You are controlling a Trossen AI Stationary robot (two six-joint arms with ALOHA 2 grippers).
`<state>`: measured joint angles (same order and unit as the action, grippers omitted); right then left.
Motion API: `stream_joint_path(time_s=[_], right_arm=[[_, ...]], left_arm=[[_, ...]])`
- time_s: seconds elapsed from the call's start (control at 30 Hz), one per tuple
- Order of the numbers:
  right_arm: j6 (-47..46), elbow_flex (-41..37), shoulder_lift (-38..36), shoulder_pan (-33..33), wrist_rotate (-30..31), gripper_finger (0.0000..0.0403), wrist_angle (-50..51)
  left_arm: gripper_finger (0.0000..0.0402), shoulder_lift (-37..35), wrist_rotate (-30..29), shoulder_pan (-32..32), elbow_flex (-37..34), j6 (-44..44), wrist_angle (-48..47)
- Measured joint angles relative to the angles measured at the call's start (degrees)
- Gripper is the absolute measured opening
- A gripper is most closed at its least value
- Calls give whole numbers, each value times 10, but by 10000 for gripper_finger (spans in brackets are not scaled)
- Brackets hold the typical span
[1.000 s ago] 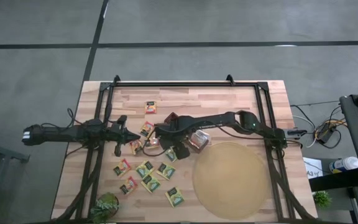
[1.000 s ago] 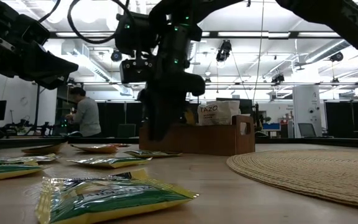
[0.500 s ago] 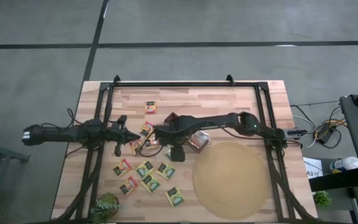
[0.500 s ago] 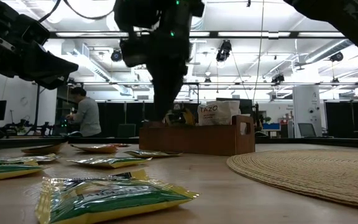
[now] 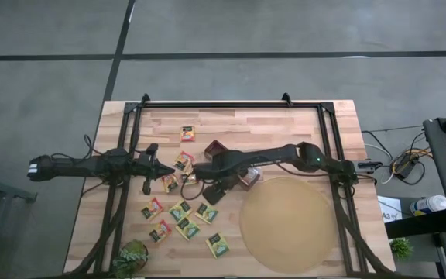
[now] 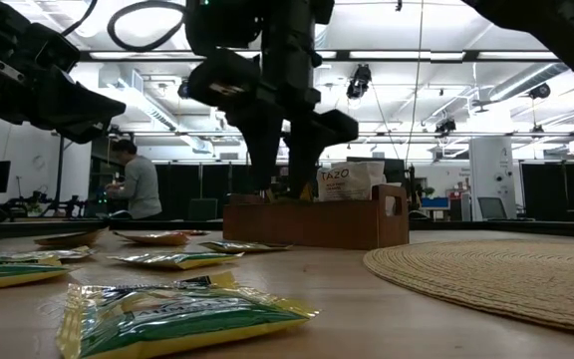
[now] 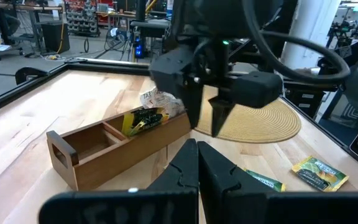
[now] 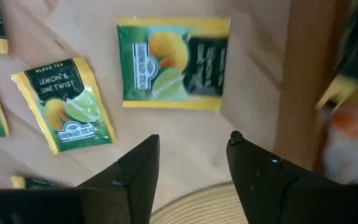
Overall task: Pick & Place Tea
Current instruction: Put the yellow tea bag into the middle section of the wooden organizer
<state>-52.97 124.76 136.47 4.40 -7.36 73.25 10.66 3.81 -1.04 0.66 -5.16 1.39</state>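
Nearest, noted a green-yellow sachet [image 6: 182,314] lying flat on the wooden table [image 5: 300,124]: glossy crinkled foil, puffed in the middle, thin at the sealed edges. Counted more loose sachets [image 5: 180,213] scattered just beyond, all small flat squares, some orange-red.

Found the right gripper [image 8: 191,168] next, pointing down with fingers spread and empty. Placed it over bare boards just beside the brown box [image 7: 117,146], close to one lemon-lime sachet [image 8: 173,62] lying near the box wall. Judged that sachet the likely target. Would have shifted over its middle, lowered straight down, straddled opposite edges and pinched lightly, given slippery foil and a flat packet offering little to bite on smooth wood. Would have kept clear of the rigid wooden wall to avoid snagging a finger.

Saw the box itself divided into compartments, smooth plain wood with a cut-out handle, a few sachets [image 7: 143,118] standing inside already. Placed the round woven mat [image 5: 289,225] just beside it, coarse and ribbed. Farther off, spotted the left gripper [image 5: 152,172] waiting over the left part of the table, fingers closed on nothing.
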Motion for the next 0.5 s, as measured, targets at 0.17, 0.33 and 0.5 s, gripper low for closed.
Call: stream_joint_path(time_s=[0.17,0.33,0.5], right_arm=[[-82,-2,0,17,29,185,-6],[-129,-2,-6,26,40,185,-8],[-169,-1,-10,26,61,185,-18]], left_arm=[[0,0,0,0,0,0,0],[0,0,0,0,0,0,0],[0,0,0,0,0,0,0]])
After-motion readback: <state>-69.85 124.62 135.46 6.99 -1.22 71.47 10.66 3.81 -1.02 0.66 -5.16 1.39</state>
